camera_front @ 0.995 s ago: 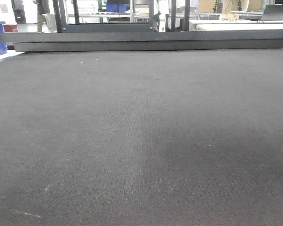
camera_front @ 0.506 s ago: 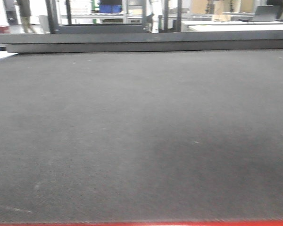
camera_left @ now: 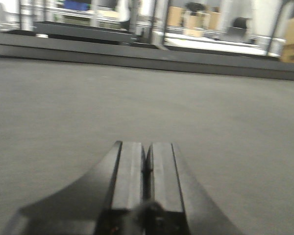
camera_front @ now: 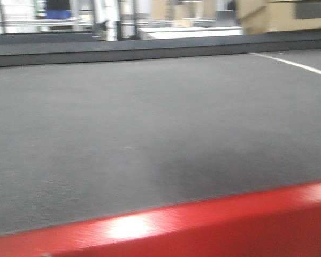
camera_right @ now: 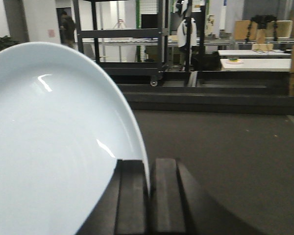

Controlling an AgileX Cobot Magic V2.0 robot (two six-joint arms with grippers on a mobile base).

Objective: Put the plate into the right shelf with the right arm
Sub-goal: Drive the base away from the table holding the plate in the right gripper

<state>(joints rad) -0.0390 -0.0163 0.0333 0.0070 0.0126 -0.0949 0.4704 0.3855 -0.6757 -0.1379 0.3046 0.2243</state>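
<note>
Status: grasp done, placement pending. Plain white round shallow plate (camera_right: 54,147) fills left of right wrist view, its rim clamped between right gripper (camera_right: 148,178) fingers. Left gripper (camera_left: 146,166) fingers together, empty, low over dark grey tabletop (camera_left: 225,122). Right shelf not identifiable in any view; transfer and release are left to do.

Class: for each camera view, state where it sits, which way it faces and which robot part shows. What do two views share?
Front view: low behind the red table edge, facing across the dark grey mat; no robot part shows.
Left wrist: behind the left gripper, shut and empty, facing across the mat.
Right wrist: behind the right gripper, shut on the round white plate at its rim, facing a black rack.
Shared: both wrist views show black fingers at bottom centre.
</note>
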